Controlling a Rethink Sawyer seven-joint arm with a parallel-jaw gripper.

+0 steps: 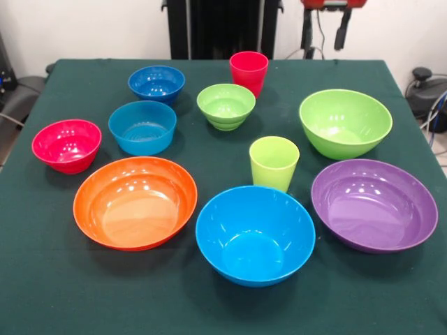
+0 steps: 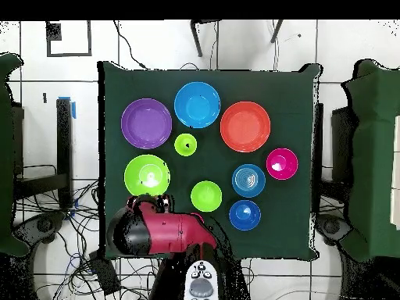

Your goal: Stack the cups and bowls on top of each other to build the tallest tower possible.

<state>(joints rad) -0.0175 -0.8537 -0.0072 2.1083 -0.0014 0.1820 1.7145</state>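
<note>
Nothing is stacked; every piece stands alone on the green table. The red cup (image 1: 248, 70) is at the back, the lime cup (image 1: 274, 162) (image 2: 185, 144) in the middle. The large bowls are orange (image 1: 135, 202), light blue (image 1: 255, 234), purple (image 1: 374, 204) and lime (image 1: 345, 122) (image 2: 147, 175). The small bowls are pink-red (image 1: 66, 145), dark blue (image 1: 156, 84), light blue (image 1: 142, 127) and lime (image 1: 225, 106). My gripper (image 1: 325, 33) hangs open and empty at the top edge, behind the large lime bowl. In the overhead view the arm (image 2: 160, 232) hides the red cup.
The table's cloth (image 1: 42, 279) ends close behind the red cup and the dark blue bowl. Cables and equipment (image 1: 427, 91) lie off the table's right side. The black pedestal (image 1: 213, 28) stands behind the table.
</note>
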